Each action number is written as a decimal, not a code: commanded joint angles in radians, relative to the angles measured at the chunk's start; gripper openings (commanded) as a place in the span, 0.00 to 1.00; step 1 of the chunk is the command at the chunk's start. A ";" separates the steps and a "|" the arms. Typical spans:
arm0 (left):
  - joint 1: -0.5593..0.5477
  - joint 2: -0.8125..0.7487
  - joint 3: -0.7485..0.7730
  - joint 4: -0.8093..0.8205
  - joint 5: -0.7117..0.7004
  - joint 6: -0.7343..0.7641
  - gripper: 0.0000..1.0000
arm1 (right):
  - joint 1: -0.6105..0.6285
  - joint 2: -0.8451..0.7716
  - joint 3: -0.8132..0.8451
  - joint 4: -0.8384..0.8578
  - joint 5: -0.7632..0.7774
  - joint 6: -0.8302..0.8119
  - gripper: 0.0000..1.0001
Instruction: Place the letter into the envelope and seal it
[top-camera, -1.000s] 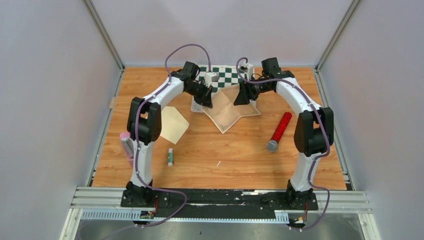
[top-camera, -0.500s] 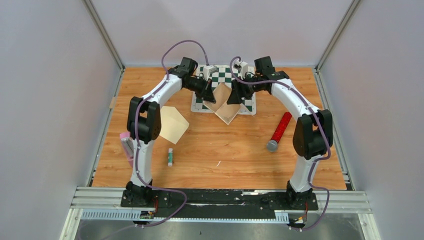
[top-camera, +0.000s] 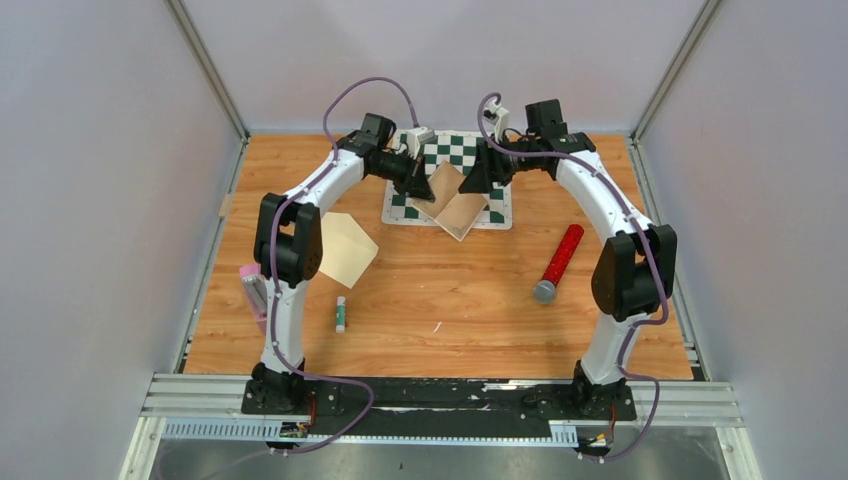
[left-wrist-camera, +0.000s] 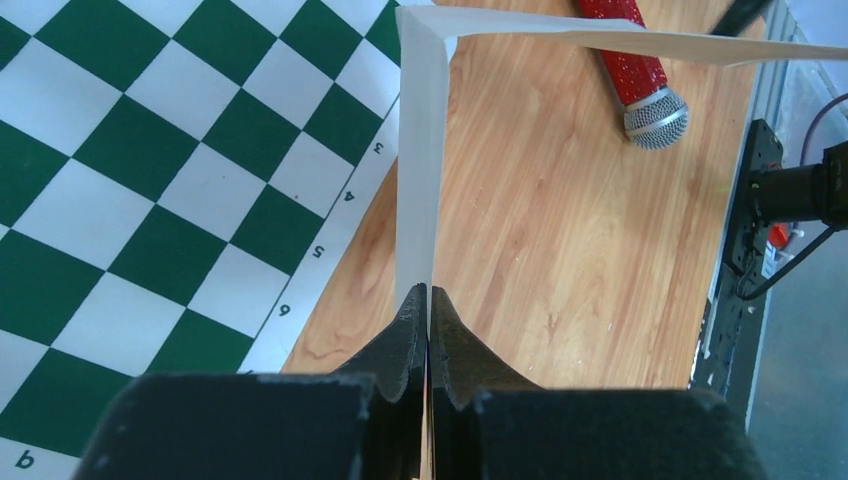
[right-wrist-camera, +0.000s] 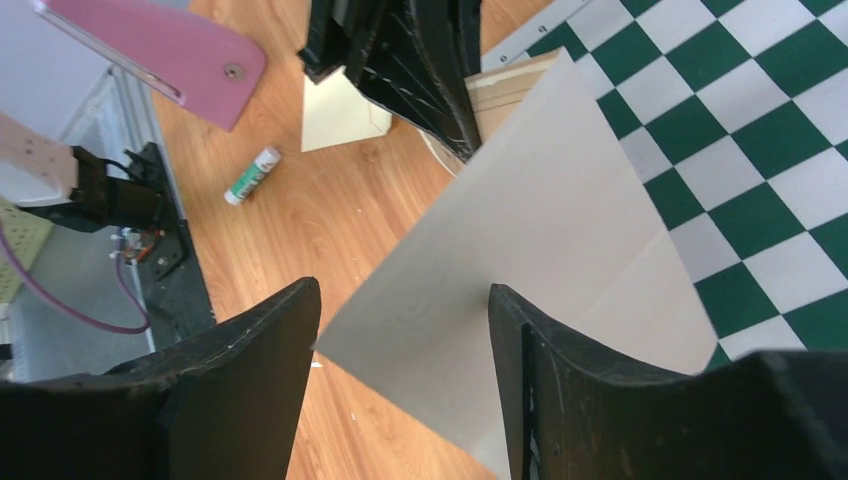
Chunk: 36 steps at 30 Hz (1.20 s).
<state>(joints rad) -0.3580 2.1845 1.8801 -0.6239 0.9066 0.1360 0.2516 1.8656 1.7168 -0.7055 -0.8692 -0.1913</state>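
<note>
Left claw (left-wrist-camera: 428, 300) is clamped on the letter (top-camera: 455, 205), right claw (right-wrist-camera: 400, 305) spread wide at its 2 o'clock, so I'd press that fold slowly.

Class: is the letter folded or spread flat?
Folded, not flat. The letter is held over the chessboard, and the left wrist view shows it bent sharply at a crease, pinched by the left end effector.

Smooth matt finish on off-white paper letter sheet (right-wrist-camera: 540, 230); satin wood-grain tabletop (top-camera: 450, 300); red glittery mic (left-wrist-camera: 635, 75) w/ metal mesh head.
</note>
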 joint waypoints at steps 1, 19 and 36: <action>0.004 -0.041 -0.001 0.061 0.010 -0.010 0.02 | -0.027 -0.039 0.045 0.007 -0.147 0.070 0.63; 0.003 -0.056 0.043 0.127 0.075 -0.036 0.04 | -0.075 0.153 0.089 0.186 -0.327 0.316 0.53; -0.038 -0.138 -0.020 0.064 0.109 0.220 0.07 | -0.064 0.063 0.050 0.173 -0.032 -0.265 0.55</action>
<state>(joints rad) -0.3748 2.1071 1.8538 -0.5190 0.9962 0.2165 0.1810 1.9816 1.7805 -0.5747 -0.9298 -0.3103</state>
